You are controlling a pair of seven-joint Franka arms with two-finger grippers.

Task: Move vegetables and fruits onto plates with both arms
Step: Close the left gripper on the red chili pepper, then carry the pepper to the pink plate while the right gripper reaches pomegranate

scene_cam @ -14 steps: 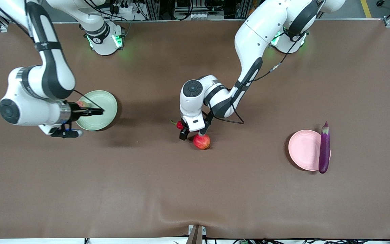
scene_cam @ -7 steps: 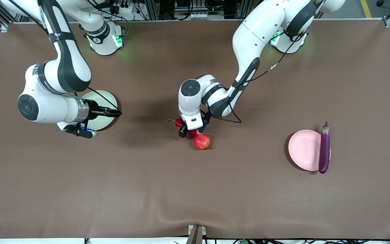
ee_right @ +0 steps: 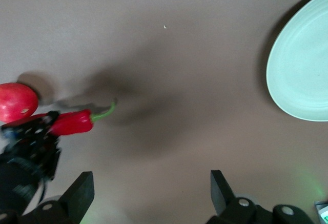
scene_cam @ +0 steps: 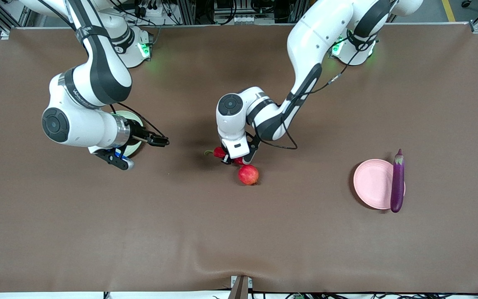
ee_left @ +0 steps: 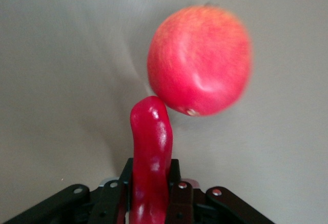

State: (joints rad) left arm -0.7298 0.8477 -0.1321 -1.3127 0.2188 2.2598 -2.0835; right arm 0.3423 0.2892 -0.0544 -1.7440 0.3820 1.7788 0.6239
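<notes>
My left gripper point(scene_cam: 231, 160) is down at the middle of the table, shut on the red chili pepper point(scene_cam: 219, 153), whose green stem points toward the right arm's end. In the left wrist view the chili point(ee_left: 151, 142) sticks out between the fingers point(ee_left: 177, 185), its tip against the round red fruit point(ee_left: 200, 60). That fruit point(scene_cam: 248, 175) lies on the table just nearer the camera. My right gripper point(scene_cam: 162, 141) hangs open and holds nothing, beside the pale green plate point(scene_cam: 135, 120), most of which the arm hides. The purple eggplant point(scene_cam: 397, 180) lies across the rim of the pink plate point(scene_cam: 371, 182).
A brown cloth covers the table point(scene_cam: 239, 232). The right wrist view shows the green plate point(ee_right: 302, 70) off to one side, with the chili point(ee_right: 72, 123) and red fruit point(ee_right: 15, 101) at the left gripper.
The left gripper has closed on the chili beside the red fruit. The right arm has swung off the green plate toward the middle of the table, its gripper still open.
</notes>
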